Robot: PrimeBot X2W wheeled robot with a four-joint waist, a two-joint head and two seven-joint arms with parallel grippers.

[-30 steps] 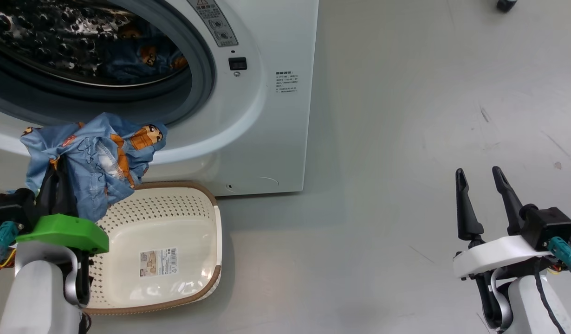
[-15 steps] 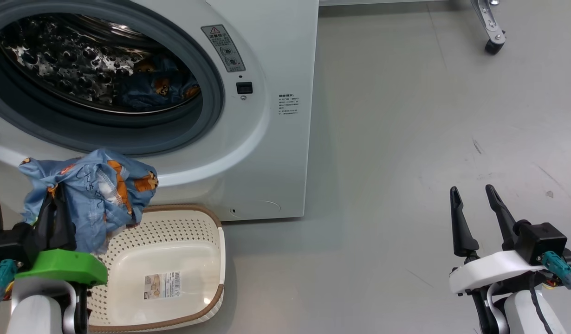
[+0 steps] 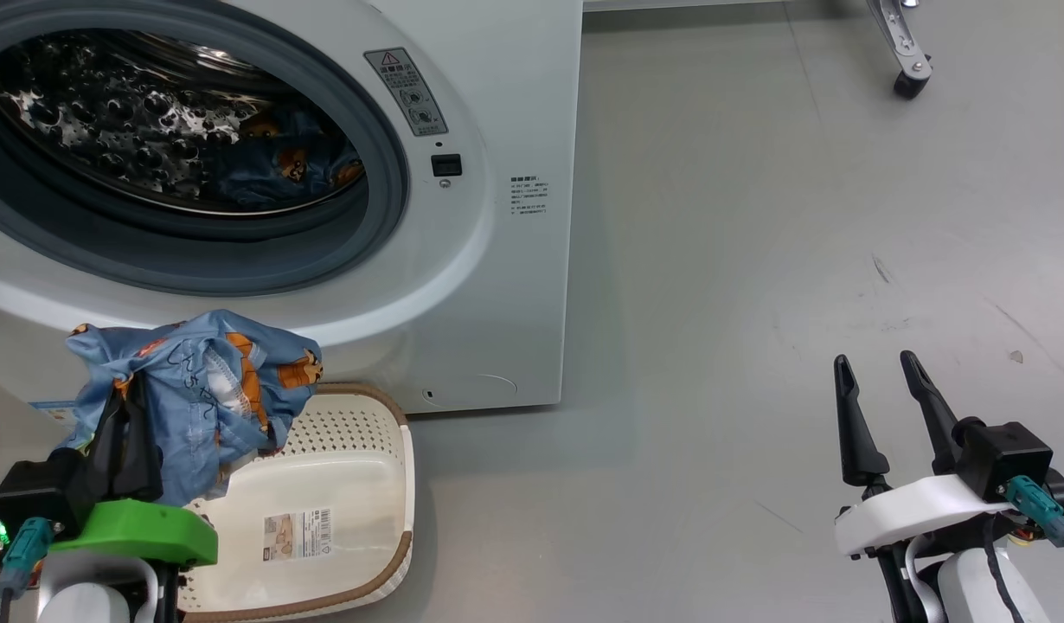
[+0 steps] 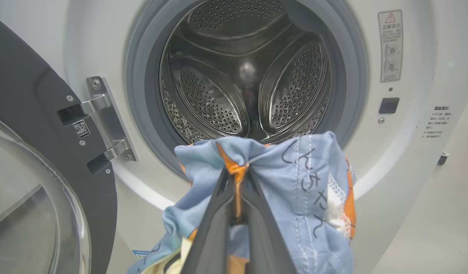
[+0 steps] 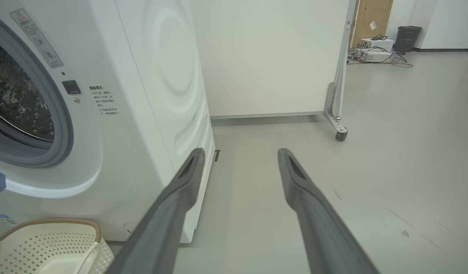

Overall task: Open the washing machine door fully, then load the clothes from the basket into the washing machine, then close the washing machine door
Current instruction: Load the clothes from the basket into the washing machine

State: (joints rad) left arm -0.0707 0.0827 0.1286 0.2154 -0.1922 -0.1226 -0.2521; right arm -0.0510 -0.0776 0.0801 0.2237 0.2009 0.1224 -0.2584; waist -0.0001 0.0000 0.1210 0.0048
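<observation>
Clothes (image 3: 203, 389) clamped in left pincer (image 4: 238, 177), hanging over basket (image 3: 359, 415), just below washing machine (image 3: 497, 216) mouth; drum (image 4: 249, 76) dead ahead, slightly up. Right pincer (image 3: 874, 359) wide, empty, well off right.

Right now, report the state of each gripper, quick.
Left gripper: shut on the clothes, a light blue garment.
Right gripper: open, holding nothing.

One washing machine (image 3: 515, 285), one basket (image 3: 363, 437), at least two garments.
</observation>
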